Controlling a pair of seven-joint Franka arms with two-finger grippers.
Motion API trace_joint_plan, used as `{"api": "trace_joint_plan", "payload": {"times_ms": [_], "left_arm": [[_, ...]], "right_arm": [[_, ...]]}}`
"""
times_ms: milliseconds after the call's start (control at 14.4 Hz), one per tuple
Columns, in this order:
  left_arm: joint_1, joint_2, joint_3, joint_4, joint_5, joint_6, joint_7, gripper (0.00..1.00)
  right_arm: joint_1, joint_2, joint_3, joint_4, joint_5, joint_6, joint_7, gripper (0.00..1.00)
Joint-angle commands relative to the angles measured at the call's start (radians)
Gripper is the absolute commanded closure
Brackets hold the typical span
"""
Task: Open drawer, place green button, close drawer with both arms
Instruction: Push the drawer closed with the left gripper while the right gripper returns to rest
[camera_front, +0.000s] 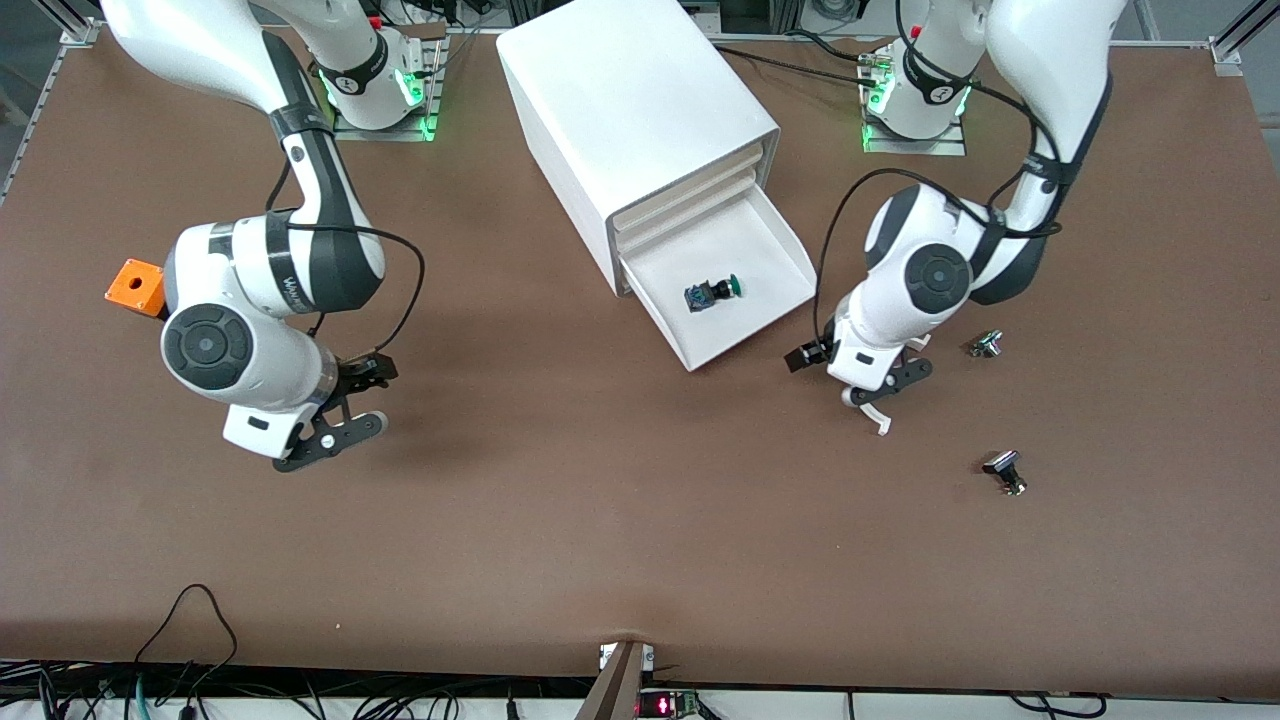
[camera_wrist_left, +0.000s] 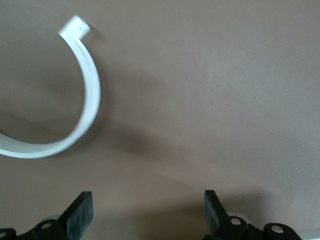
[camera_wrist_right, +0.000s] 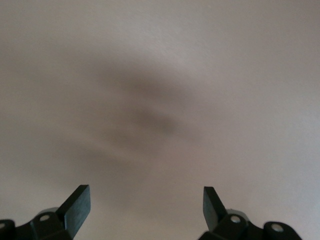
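The drawer (camera_front: 762, 248), lowest in the white cabinet (camera_front: 630, 100), stands pulled open. The button (camera_front: 712, 293), green cap and blue-black body, lies on its side in the drawer's white tray. My left gripper (camera_front: 885, 385) is open and empty, low over the table beside the open drawer toward the left arm's end; its wrist view (camera_wrist_left: 147, 216) shows only bare table between its fingers (camera_wrist_left: 80, 216). My right gripper (camera_front: 383, 397) is open and empty over bare table toward the right arm's end; its wrist view (camera_wrist_right: 146, 212) shows nothing but table.
A white curved strip (camera_front: 873, 410) lies by the left gripper and also shows in the left wrist view (camera_wrist_left: 86, 100). Two small silver-black parts (camera_front: 985, 345) (camera_front: 1005, 472) lie toward the left arm's end. An orange box (camera_front: 135, 287) sits by the right arm.
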Motion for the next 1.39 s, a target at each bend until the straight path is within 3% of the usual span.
{"api": "trace_joint_plan", "payload": {"times_ms": [0, 346, 693, 900, 1316], "left_arm": [[-0.044, 0.027, 0.006, -0.020, -0.012, 0.075, -0.061, 0.02], [-0.064, 0.042, -0.020, -0.047, -0.014, 0.077, -0.108, 0.02], [-0.068, 0.014, -0.097, -0.091, -0.105, 0.069, -0.169, 0.01], [-0.068, 0.007, -0.146, -0.137, -0.108, 0.069, -0.171, 0.01], [-0.067, -0.036, -0.265, -0.168, -0.109, 0.043, -0.293, 0.01]], "right_arm": [[0.000, -0.030, -0.025, -0.020, -0.019, -0.016, 0.021, 0.00], [-0.153, -0.100, -0.025, -0.019, -0.021, -0.016, 0.011, 0.00], [-0.282, -0.244, 0.031, -0.093, -0.013, -0.073, 0.012, 0.00], [-0.282, -0.269, 0.040, -0.047, 0.019, -0.197, 0.105, 0.00], [-0.278, -0.364, 0.045, -0.051, 0.008, -0.251, 0.138, 0.00]]}}
